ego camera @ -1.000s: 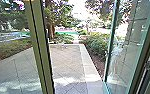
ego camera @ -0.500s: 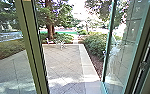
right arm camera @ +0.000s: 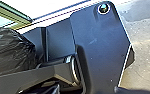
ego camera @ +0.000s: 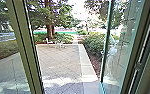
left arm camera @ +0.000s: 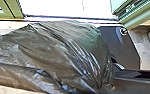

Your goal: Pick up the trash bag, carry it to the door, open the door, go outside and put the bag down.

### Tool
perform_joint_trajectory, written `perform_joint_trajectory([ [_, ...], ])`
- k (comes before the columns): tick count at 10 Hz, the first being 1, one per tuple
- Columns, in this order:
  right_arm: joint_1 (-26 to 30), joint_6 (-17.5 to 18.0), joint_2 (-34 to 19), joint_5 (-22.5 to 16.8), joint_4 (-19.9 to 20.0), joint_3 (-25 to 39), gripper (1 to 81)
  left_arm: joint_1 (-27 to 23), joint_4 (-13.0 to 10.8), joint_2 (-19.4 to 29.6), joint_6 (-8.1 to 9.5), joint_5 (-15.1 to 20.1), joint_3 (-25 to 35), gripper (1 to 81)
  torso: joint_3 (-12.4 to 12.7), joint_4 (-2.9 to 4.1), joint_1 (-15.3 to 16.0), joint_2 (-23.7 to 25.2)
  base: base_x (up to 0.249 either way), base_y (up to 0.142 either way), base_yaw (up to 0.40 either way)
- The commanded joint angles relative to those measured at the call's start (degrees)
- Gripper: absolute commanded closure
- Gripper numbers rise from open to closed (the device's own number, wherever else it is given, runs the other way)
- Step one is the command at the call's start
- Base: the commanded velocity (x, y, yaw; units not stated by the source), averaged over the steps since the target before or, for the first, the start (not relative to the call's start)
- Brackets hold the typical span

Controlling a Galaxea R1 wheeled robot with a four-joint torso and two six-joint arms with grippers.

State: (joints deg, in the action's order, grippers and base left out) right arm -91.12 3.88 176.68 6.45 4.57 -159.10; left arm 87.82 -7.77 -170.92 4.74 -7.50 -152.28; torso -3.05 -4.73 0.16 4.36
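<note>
The dark trash bag (left arm camera: 53,55) looms large in the left wrist view, its plastic gathered into folds towards the robot's jointed bar, beside the robot's dark base plate. Part of the same black bag (right arm camera: 11,52) shows in the right wrist view, next to the base. What grips the bag cannot be made out. In the head view the glass door (ego camera: 118,50) stands swung open on the right, with a small round fitting on its edge. The doorway's green frame post (ego camera: 24,50) rises on the left.
Beyond the doorway lies a paved yard (ego camera: 61,60) with a pale border. White chairs (ego camera: 49,41) stand at its far edge, near a tree trunk (ego camera: 50,31). Bushes (ego camera: 94,45) line the right side. A door sill (left arm camera: 71,18) crosses in front of the base.
The head view has shifted: the frame post now sits further left and more of the yard and its chairs shows, as the camera has moved.
</note>
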Motion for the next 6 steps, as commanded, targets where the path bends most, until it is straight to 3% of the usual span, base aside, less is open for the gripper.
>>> perform_joint_trajectory([
  [1, 2.7, 0.0, 0.5, -1.6, -0.4, -0.1, 1.0, -3.0, -0.8, 0.4, -0.08, 2.2, 0.2, 81.1, 0.0, 0.00, 0.0, 0.0, 0.000, -0.103, 0.000],
  [6, 2.7, 0.0, 0.5, -1.6, -0.4, -0.1, 1.0, -3.0, -1.3, 0.3, -0.08, 2.1, 0.2, 81.1, 0.0, 0.00, 0.0, 0.0, 0.000, -0.081, 0.000],
])
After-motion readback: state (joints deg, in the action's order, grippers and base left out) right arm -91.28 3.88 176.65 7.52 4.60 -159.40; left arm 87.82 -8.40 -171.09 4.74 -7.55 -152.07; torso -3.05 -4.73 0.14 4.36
